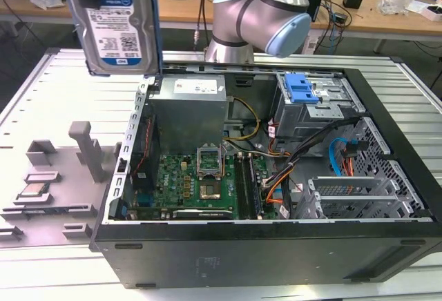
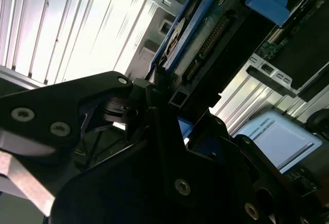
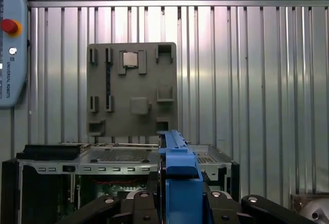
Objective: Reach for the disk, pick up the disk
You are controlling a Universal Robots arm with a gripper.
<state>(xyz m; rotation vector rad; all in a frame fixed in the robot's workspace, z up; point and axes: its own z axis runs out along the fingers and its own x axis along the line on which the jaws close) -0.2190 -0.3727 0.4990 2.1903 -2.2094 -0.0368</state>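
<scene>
Exterior view first: the disk (image 1: 117, 21) is up in the air, upright, label to the camera, hanging over the far corner of the open computer case (image 1: 262, 259) on the exterior view's left, clear of its rim; the arm (image 1: 259, 11) bulks behind the case's far wall; inside the case the motherboard (image 1: 186, 180) lies flat on the floor, and the blue latch (image 1: 300, 88) sits on the drive cage at the far side; beside the case, on the exterior view's left, the grey fixture plate (image 1: 62, 177) lies on the ribbed metal table (image 1: 27, 94), with a small square chip (image 1: 34, 190) seated in it.

Over to the second wrist view: the gripper (image 2: 167, 98) has its black jaws clamped on the disk; the disk's circuit-board side and connector pins face the camera, blue frame along the edge; parts of the case show beyond it.

First wrist view now: the disk is edge-on, its blue frame wedged between the black fingers (image 3: 149, 203), which bear on it from both sides; the case lies straight beyond the disk; past the case is the fixture plate, chip in one pocket; a pendant (image 3: 10, 44) with a red button lies on the table off to one side of the case.
</scene>
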